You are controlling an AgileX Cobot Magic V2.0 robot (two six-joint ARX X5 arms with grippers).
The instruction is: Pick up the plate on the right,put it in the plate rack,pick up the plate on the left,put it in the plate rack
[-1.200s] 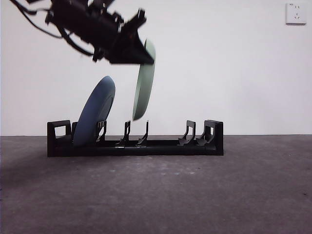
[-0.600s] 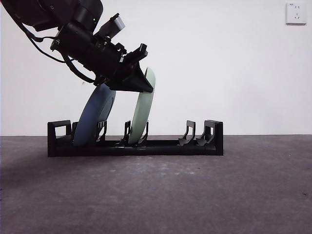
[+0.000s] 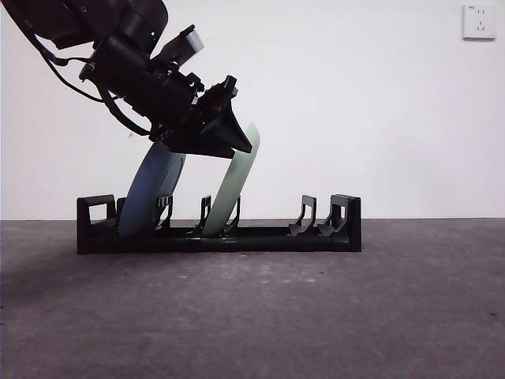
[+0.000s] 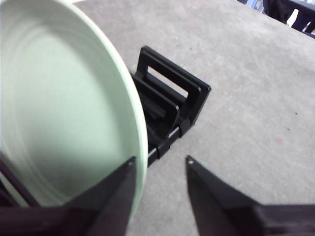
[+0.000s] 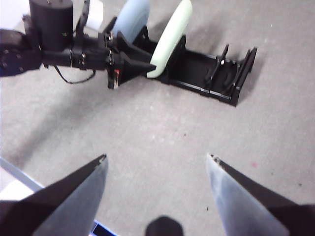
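Pale green plate (image 3: 234, 185), tilted in black plate rack (image 3: 347, 229)

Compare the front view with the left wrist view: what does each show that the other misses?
Only the front view shows the blue plate leaning in the slot near one end of the plate rack, the rack's full length with its unfilled dividers, and the wall socket.

Only the left wrist view shows the green plate's inner face and the left gripper's jaws parted, one jaw by the plate's rim.

Both show the green plate seated in the rack, tilted, with the left gripper at its upper rim, and the grey table.
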